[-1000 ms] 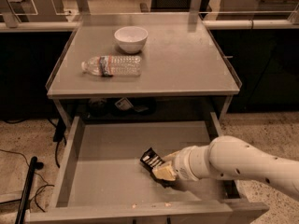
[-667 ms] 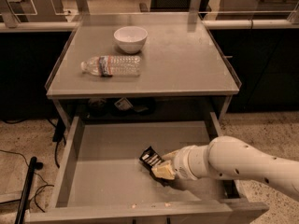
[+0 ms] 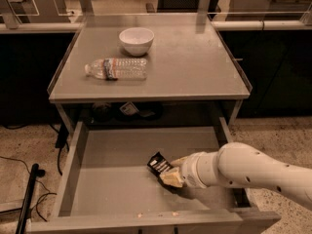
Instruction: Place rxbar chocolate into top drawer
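Nothing has visibly moved since the earlier frames: bar and gripper sit where they were. At 9 o'clock of the scene, a black pole (image 3: 27, 199) and thin cables (image 3: 10, 161) lie on the speckled floor (image 3: 34, 140). Next comes the top drawer (image 3: 109, 184), pulled fully out beneath the grey table (image 3: 195, 67), its flat bottom mostly bare. On the tabletop a water bottle (image 3: 117, 68) lies on its side, with a white bowl (image 3: 136, 40) at its 1 o'clock, apart from it. Down in the drawer, right of centre, the rxbar chocolate (image 3: 157, 163) is tilted, its long axis running from 10 o'clock to 4 o'clock. Its free end points to 10 o'clock and the other end lies loose between the pale fingers (image 3: 170, 178) of the gripper (image 3: 174, 170), which reaches in from 3 o'clock on a white arm (image 3: 243, 168). Dark counters (image 3: 273, 57) line the room at 12 o'clock
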Robot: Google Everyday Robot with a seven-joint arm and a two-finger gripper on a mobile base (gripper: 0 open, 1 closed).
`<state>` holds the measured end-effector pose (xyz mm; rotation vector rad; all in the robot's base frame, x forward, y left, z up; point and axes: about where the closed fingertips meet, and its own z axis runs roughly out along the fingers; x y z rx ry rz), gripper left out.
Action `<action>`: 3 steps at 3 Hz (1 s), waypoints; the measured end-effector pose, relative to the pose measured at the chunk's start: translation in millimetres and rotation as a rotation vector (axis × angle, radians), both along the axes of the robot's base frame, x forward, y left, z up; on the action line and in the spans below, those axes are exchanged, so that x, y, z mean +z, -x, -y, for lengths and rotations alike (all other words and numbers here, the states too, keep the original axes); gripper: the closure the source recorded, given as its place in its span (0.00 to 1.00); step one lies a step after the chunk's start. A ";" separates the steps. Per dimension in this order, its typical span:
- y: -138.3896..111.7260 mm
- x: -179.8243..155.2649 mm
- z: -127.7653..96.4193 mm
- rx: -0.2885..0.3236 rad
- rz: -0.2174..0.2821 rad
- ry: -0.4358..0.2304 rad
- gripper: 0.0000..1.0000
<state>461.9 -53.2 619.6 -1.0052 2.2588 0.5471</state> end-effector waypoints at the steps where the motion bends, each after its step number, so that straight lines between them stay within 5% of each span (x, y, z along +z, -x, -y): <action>1: 0.0 0.0 0.0 0.000 0.000 0.000 0.15; 2: 0.0 0.0 -0.1 0.000 0.000 0.000 0.00; 3: 0.0 0.0 -0.1 0.000 0.000 0.000 0.00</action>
